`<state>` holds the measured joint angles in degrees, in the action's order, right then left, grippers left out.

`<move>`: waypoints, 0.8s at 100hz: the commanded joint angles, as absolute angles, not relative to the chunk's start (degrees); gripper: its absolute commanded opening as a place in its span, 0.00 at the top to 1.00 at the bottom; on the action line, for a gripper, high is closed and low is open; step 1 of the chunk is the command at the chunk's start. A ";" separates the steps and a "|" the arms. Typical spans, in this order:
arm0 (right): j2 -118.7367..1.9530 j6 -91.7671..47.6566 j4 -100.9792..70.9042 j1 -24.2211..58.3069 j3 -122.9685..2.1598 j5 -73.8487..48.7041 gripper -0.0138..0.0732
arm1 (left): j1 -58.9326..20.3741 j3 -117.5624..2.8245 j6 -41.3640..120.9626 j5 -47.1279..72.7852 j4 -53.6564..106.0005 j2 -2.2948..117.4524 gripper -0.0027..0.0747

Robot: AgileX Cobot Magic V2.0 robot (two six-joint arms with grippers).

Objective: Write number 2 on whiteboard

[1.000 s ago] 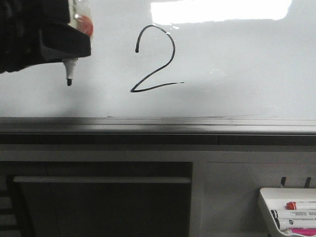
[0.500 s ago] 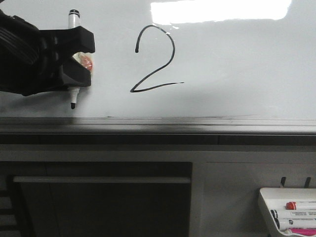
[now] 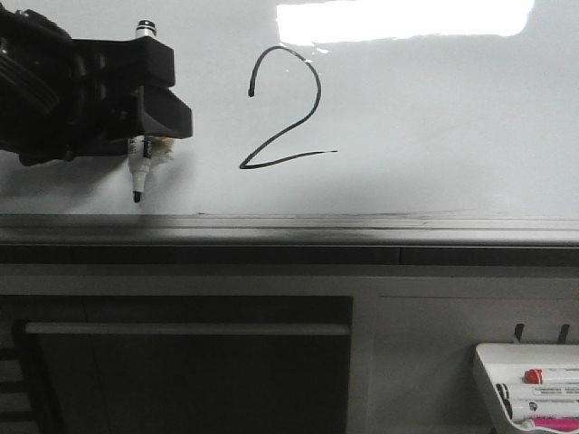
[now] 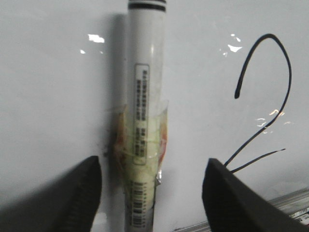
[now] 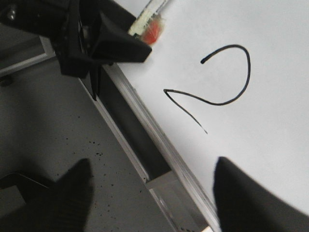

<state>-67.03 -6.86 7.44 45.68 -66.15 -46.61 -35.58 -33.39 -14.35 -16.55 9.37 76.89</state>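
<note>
The number 2 (image 3: pixel 288 134) is drawn in thin black line on the whiteboard (image 3: pixel 434 108). It also shows in the left wrist view (image 4: pixel 289 77) and the right wrist view (image 5: pixel 248 72). My left gripper (image 3: pixel 154 117) is at the board's left, well left of the digit. A white marker (image 3: pixel 138 172) stands upright against the board, tip down just above the grey ledge (image 3: pixel 362 231). In the left wrist view the marker (image 4: pixel 145 96), wrapped in tape, is between the open jaws of my left gripper (image 4: pixel 152 164), touching neither finger. My right gripper (image 5: pixel 153 162) is open and empty.
A small white tray (image 3: pixel 534 389) with several markers hangs at the lower right, below the ledge. A dark cabinet opening (image 3: pixel 181 371) lies under the board. In the right wrist view the ledge (image 5: pixel 140 125) runs diagonally above grey speckled floor (image 5: pixel 58 125).
My left gripper came down with the marker from the top left, bringing its tip close to the ledge. The digit is unchanged.
</note>
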 commanded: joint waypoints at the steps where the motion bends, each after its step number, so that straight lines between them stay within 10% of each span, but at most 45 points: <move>1: -63.80 -6.38 8.12 45.17 -68.18 -45.80 0.71 | -35.47 -34.67 -12.84 -19.78 7.62 71.75 0.65; 5: -62.54 -6.01 8.12 45.08 -68.20 -46.16 0.94 | -35.47 -34.10 -11.82 -19.67 6.25 69.61 0.80; 10: -60.78 -5.62 7.98 45.08 -67.96 -46.04 0.91 | -35.58 -33.26 -11.69 -19.76 4.86 66.24 0.99; 80: -16.54 -5.62 9.59 45.08 -32.02 -32.38 0.91 | -35.58 -14.04 -11.73 -13.84 -6.70 23.71 0.99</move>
<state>-18.06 -5.66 8.76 45.49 -32.93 -35.85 -35.45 -13.43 -11.69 -10.29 -6.71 24.49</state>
